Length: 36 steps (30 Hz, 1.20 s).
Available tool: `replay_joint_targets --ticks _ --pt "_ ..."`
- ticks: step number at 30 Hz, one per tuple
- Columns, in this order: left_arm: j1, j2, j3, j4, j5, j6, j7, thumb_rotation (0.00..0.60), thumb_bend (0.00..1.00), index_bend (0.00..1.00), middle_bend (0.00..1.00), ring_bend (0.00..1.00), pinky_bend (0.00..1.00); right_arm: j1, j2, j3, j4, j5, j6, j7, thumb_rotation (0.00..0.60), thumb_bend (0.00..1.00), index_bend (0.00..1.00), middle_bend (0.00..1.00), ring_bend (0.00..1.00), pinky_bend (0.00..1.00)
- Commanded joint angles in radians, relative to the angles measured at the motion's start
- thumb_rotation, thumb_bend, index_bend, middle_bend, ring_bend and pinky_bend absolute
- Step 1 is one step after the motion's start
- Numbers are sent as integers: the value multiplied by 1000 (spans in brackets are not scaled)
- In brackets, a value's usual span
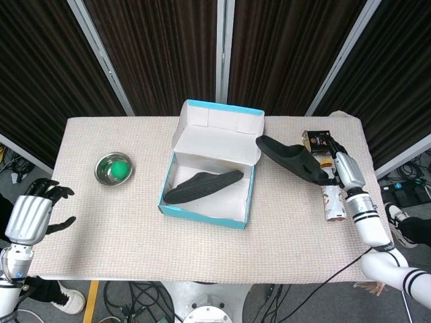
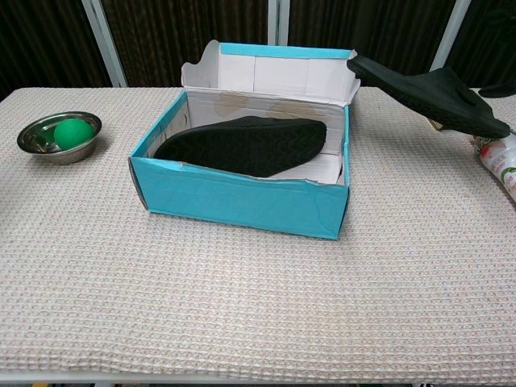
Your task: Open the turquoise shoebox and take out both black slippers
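Observation:
The turquoise shoebox stands open mid-table, its lid upright at the back. One black slipper lies sole-up inside it. My right hand has let go of the second black slipper, which is to the right of the box, toe pointing towards the box lid. My left hand hovers beyond the table's left front corner with fingers apart and nothing in them; the chest view does not show it.
A steel bowl with a green ball sits at the left. A small tin and a lying bottle are under and beside the right hand. The table's right edge runs close by.

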<state>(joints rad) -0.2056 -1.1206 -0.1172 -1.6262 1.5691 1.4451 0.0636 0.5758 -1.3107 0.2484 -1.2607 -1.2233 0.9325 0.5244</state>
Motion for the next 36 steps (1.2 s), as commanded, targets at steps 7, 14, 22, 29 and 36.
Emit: replay_joint_targets --ticks 7,14,22,29,36 --pt "-212 -2 -101 -47 -43 -221 -64 600 0 350 424 275 231 -104 210 40 -257 -100 208 16 600 58 0 0 0 0" --pt "-408 -71 -170 -88 -164 -453 -36 600 0 329 406 275 238 -138 263 50 -311 -82 240 15 600 57 0 0 0 0" --pt "-588 -214 -186 -32 -431 -643 172 600 0 243 264 156 214 -140 267 42 -306 -74 218 19 600 58 0 0 0 0" --pt "-724 -321 -166 9 -694 -653 386 600 0 205 218 132 207 -134 254 42 -291 -77 208 31 600 59 0 0 0 0" --pt "-855 -401 -144 72 -965 -659 512 600 0 205 218 132 211 -132 247 39 -274 -79 198 52 600 59 0 0 0 0"
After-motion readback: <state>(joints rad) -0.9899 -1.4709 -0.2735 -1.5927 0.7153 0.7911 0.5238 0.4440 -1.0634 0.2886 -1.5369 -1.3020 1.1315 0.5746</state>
